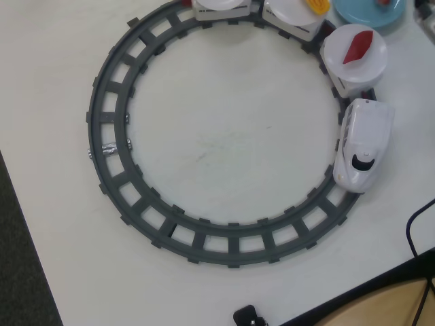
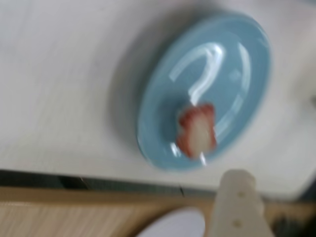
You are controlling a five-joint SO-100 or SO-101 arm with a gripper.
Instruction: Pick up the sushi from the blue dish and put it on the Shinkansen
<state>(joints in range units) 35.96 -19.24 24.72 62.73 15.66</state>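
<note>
A cream plastic finger (image 2: 238, 202) of the end effector juts in at six o'clock of the blurred wrist view; only this one shows, so I cannot tell its opening. Past it, the small pink-and-white sushi piece (image 2: 197, 130) rests on the round sky-blue dish (image 2: 247, 54), toward its six o'clock rim, near the white bench's edge (image 2: 98, 165). Approach should centre over the piece, descending straight. The white toy Shinkansen (image 1: 363, 144) sits at three o'clock of the grey track ring (image 1: 109, 136); its red-topped plate (image 1: 353, 51) is on the car right behind.

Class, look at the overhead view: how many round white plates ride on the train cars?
3: one behind the Shinkansen, holding a red piece; one holding a yellow piece; one cut by the top edge. More may be hidden.
</note>
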